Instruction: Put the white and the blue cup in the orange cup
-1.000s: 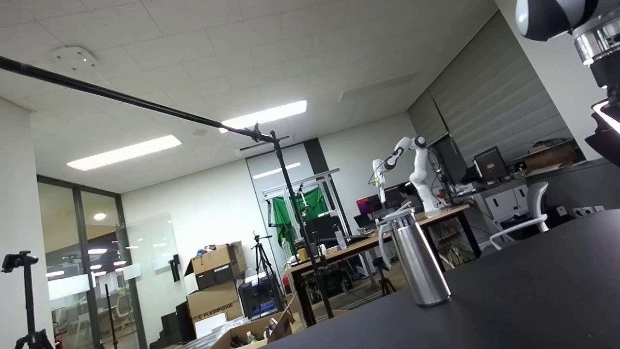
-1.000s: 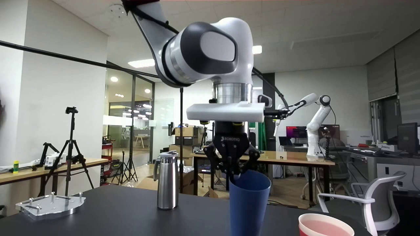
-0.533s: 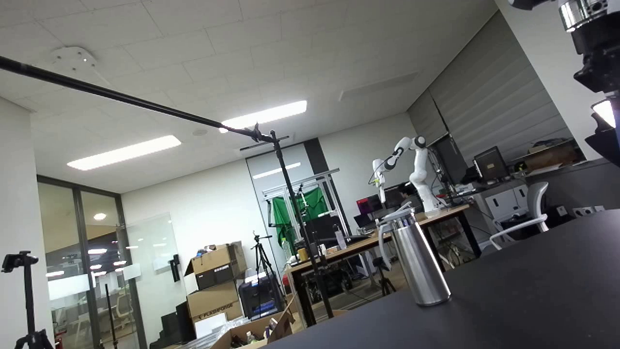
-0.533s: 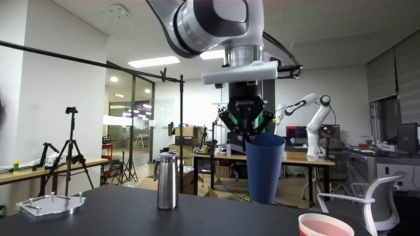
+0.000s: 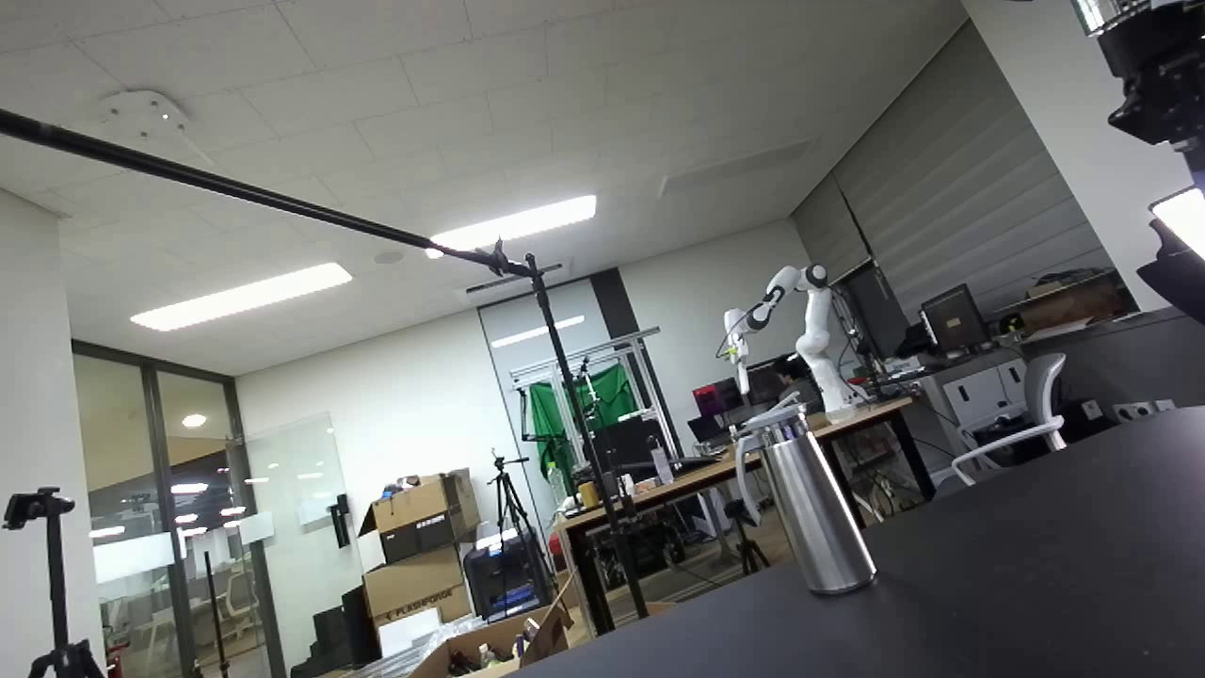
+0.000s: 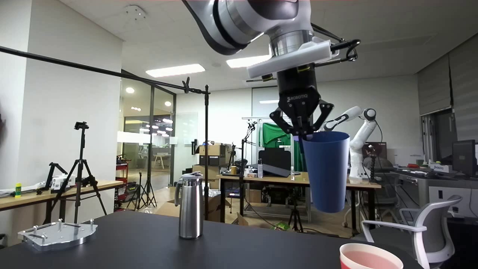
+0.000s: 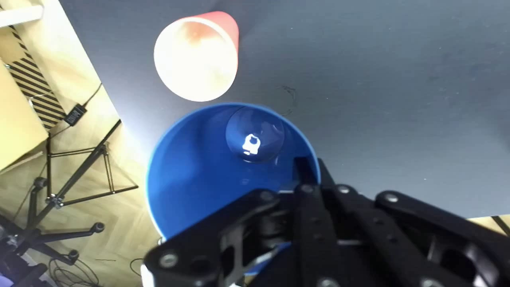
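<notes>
My gripper (image 6: 303, 137) is shut on the near rim of the blue cup (image 6: 329, 173), one finger inside the wall and one outside. The cup hangs slightly tilted, mouth up, above table height. In the wrist view the gripper (image 7: 315, 173) pinches the right rim of the blue cup (image 7: 191, 179). The orange-red cup (image 6: 366, 257) stands on the table, also in the wrist view (image 7: 228, 28), beside the blue cup's rim. Its rim and inside look white; I cannot tell whether a white cup is nested in it. In an exterior view only part of the gripper (image 5: 1167, 99) shows.
A steel flask (image 6: 191, 207) with a handle stands on the black table (image 6: 149, 248); it also shows in an exterior view (image 5: 817, 508). A silver metal plate with metal pegs (image 6: 58, 235) lies at the table's left. A chair (image 6: 435, 231) stands beyond the right edge.
The gripper has lifted the blue cup and carried it rightward, toward the orange-red cup's side of the exterior view. The wrist has tilted a little. The orange-red cup and flask have not moved.
</notes>
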You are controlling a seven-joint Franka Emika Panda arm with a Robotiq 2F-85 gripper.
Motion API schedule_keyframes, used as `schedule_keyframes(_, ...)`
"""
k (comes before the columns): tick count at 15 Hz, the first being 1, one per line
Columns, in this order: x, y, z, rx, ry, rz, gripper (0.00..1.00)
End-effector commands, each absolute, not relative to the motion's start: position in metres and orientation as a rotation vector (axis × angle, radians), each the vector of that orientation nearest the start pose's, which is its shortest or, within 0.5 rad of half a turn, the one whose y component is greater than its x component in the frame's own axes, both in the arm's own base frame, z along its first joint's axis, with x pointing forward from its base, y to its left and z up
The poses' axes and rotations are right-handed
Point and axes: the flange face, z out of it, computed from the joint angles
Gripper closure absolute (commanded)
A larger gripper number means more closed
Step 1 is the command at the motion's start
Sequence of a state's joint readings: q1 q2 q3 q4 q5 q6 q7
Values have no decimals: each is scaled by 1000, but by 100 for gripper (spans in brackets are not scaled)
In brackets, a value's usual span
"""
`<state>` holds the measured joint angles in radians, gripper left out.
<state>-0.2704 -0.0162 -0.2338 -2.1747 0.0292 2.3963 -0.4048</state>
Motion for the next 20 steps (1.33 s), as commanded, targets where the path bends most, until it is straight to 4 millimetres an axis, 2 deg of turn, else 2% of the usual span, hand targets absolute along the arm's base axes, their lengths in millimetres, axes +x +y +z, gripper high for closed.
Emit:
schedule_keyframes(1, 496, -287, 427, -3242, 311, -296, 99)
schedule_keyframes(10, 508, -318, 390, -3252, 432, -90, 99)
schedule_keyframes(20, 524, -325, 361, -3238, 482, 49, 99)
